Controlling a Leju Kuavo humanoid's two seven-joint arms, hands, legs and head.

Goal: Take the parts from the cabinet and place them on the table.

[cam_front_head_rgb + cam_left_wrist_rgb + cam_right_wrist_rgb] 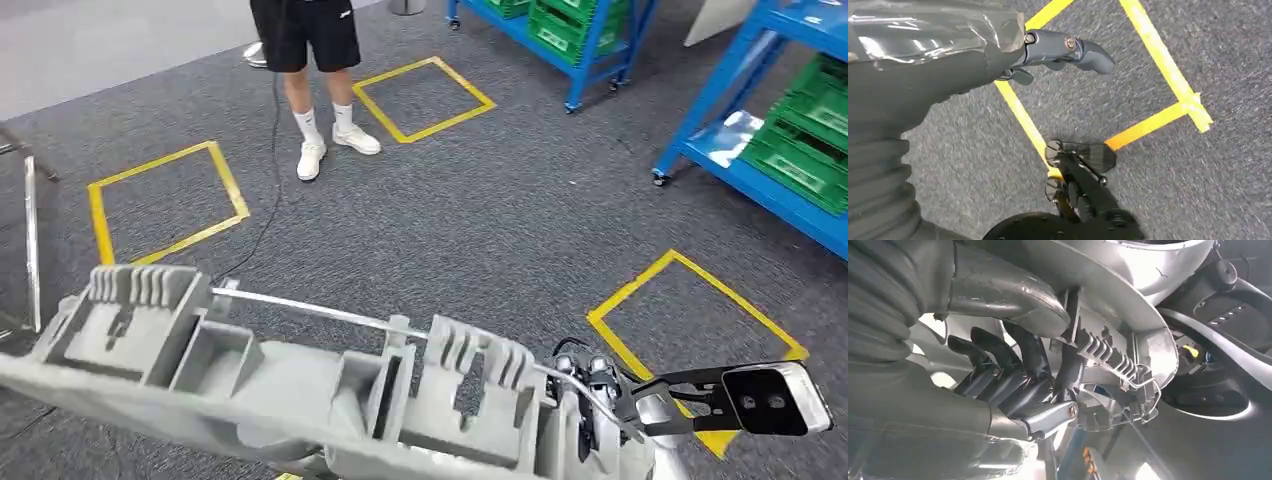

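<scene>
**Grey part carried low across the robot's front, in the right hand's grip**

The grey part [300, 385], a long moulded plastic piece with ribbed slots, box-like pockets and a thin metal rod running along it, lay slanted across the bottom of the head view, above the grey carpet [480, 210]. Its end nearest the robot's right side sat in the right hand [1013, 372]: in the right wrist view the dark fingers [993, 355] curled up around the part's ribbed edge and the thumb lay over it, so the hand gripped the part firmly. The left hand [1058, 55] hung over the carpet with nothing in it, its thumb stretched out; its other fingers could barely be seen, so whether they were spread or curled could not be told.

Yellow tape squares [165, 205] marked the carpet. A person [312, 60] in dark shorts, white socks and white shoes stood at the far side between two of the squares. Blue shelving [745, 120] holding green crates [805, 150] stood to the right.
</scene>
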